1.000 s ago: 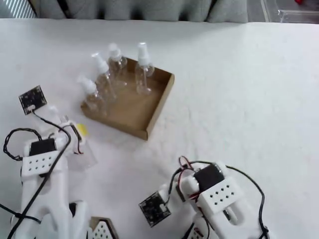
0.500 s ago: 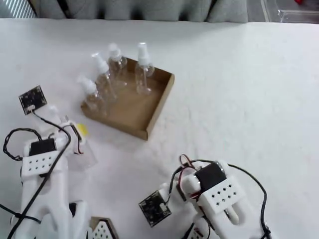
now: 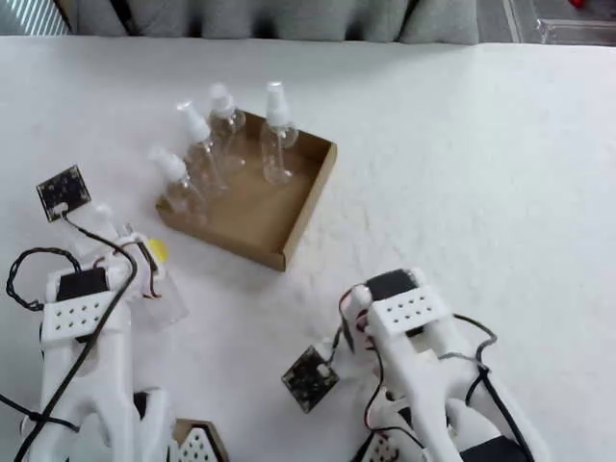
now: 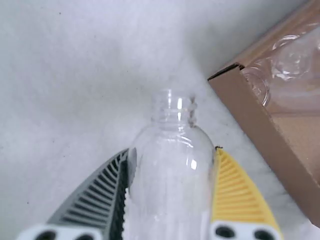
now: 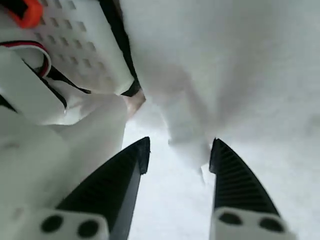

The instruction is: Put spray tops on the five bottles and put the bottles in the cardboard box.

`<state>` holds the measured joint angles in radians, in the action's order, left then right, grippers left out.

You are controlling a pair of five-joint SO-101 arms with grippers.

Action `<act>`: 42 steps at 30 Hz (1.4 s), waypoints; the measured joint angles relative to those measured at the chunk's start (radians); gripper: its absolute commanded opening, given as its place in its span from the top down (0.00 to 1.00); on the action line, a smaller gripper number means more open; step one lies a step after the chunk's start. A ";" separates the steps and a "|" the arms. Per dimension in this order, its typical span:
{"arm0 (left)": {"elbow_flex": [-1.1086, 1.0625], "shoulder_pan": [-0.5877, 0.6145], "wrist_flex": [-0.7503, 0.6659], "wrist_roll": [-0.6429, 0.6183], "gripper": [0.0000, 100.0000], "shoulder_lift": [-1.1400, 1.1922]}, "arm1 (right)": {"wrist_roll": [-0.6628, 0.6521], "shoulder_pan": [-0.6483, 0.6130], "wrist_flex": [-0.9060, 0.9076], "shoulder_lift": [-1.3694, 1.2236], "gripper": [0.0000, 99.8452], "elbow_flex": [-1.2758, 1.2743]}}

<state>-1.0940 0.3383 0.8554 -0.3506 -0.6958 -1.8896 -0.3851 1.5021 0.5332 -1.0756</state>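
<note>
Four clear bottles with white spray tops [image 3: 277, 106] stand in the cardboard box [image 3: 289, 226], along its far and left sides. My left gripper [image 4: 172, 155] is shut on a fifth clear bottle [image 4: 172, 175] with a bare threaded neck, just left of the box corner [image 4: 235, 85]. In the high view that gripper [image 3: 135, 252] sits left of the box's near corner. My right gripper [image 5: 179, 150] points down at the white cloth with its black fingers [image 5: 125, 175] open. A faint white lump [image 5: 187, 142], perhaps a spray top, lies between their tips.
The table is covered by a white cloth [image 3: 462, 173]. White arm parts and wires [image 5: 45, 65] crowd close beside the right gripper. The right arm's body [image 3: 409, 318] stands in front of the box, to its right.
The right arm has swung and turned, its wrist shifting towards the box in the high view. The left arm and its bottle have stayed still.
</note>
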 measured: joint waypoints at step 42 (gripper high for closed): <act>0.000 0.000 0.000 0.002 0.98 0.000 | 0.947 0.516 -0.448 0.000 0.98 0.176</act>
<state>-1.0940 0.3383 0.8554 -0.3491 -0.6958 -0.9429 0.1304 1.0541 0.5332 -0.8991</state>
